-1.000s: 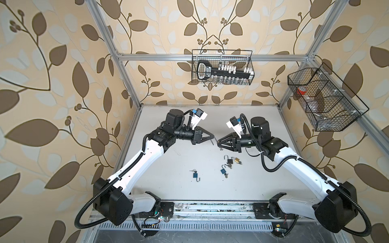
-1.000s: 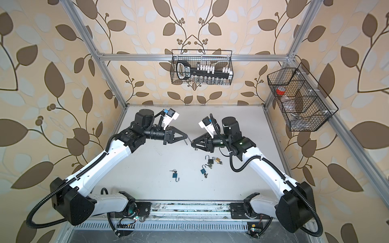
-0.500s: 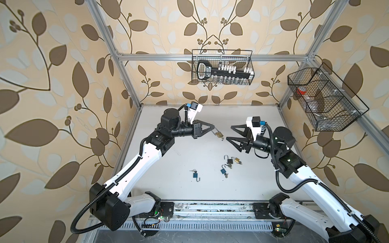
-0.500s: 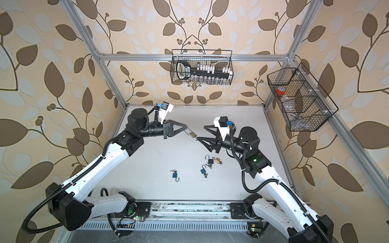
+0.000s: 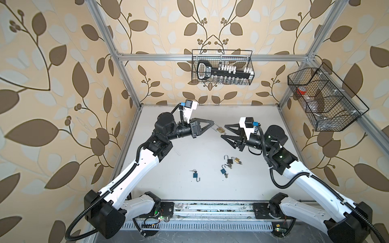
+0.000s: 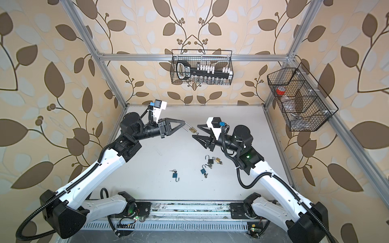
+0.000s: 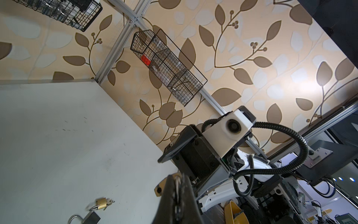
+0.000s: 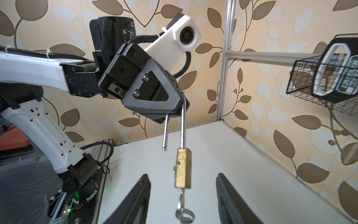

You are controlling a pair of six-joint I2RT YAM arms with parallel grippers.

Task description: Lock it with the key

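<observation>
- Above the middle of the white table (image 5: pixel 189 151), clear of its surface, the brass padlock (image 8: pixel 183 168) is carried by the left gripper (image 5: pixel 213 125), whose jaws are clenched on the bend of the shackle (image 8: pixel 183 126)
- Because only the shackle is pinched, the body is left hanging free, so its sides and keyway end are exposed to the other arm
- The shackle's short leg is seen outside the body, so the lock is judged to be not yet snapped shut
- What appears to be the key (image 8: pixel 181 196), seen edge-on, is seated in the underside of the body, and its wire ring (image 8: pixel 184 214) dangles beneath it
- The right gripper (image 5: pixel 223 131) is spread apart and nothing is grasped by it; its fingers are set to either side of the padlock's key end, with a gap visible on each side
- That straddling pose is judged to be a set-up for a pinch on the body or the key, while the lock is steadied from above
- Four spare padlocks are left lying on the table nearer the robot's base, well apart from the held one: a blue padlock (image 5: pixel 195 174), a black padlock (image 5: pixel 230 161), a second brass padlock (image 5: pixel 236 160) and another blue one (image 5: pixel 223 171)
</observation>
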